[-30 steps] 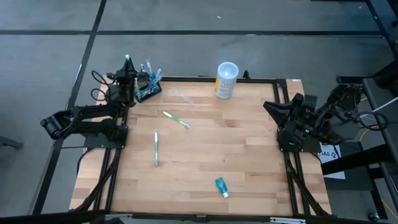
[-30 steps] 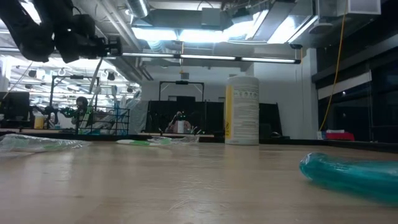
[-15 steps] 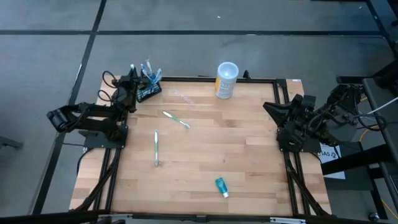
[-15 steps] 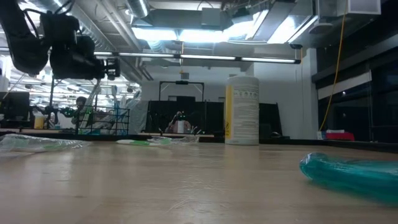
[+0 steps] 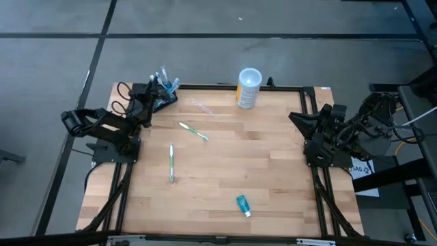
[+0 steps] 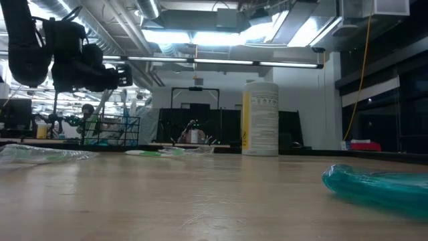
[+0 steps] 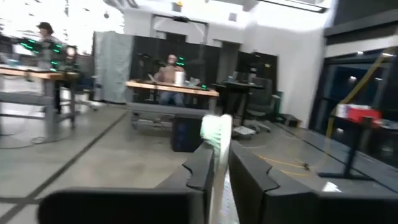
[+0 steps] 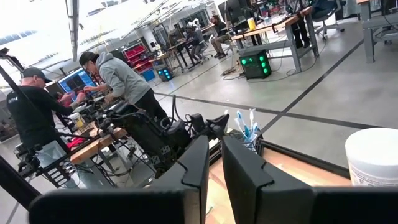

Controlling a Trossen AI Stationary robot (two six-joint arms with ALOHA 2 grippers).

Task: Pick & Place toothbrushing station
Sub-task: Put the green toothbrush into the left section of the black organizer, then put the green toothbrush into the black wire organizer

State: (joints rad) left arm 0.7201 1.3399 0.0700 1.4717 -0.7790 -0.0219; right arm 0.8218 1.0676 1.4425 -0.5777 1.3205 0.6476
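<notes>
The toothbrushing station (image 5: 164, 99), a small black block with several brushes standing in it, sits at the table's far left corner and also shows in the right wrist view (image 8: 249, 142). My left gripper (image 5: 148, 94) hangs just left of it, level, shut on a pale green toothbrush (image 7: 216, 134). In the low view this gripper (image 6: 124, 75) is high at the left. My right gripper (image 5: 298, 117) waits raised at the table's right edge, its fingers (image 8: 214, 163) close together with nothing between them. My left gripper pinches the toothbrush's shaft (image 7: 217, 182) between its two fingers, just below the bristle head. The fingers lie level and across the brush. The brush stands upright with its head above the fingers. Its lower end is hidden, so whether it touches the station cannot be told.
A white-and-yellow cup (image 5: 248, 87) stands at the far edge. A green toothbrush (image 5: 193, 130), a white-green one (image 5: 171, 162) and a clear one (image 5: 203, 107) lie flat on the wood. A teal tube (image 5: 243, 204) lies near the front. People (image 8: 124, 81) stand beyond the left arm.
My left gripper has sunk and gone a little toward the toothbrushing station, carrying the upright toothbrush with it. The right arm has kept still.
</notes>
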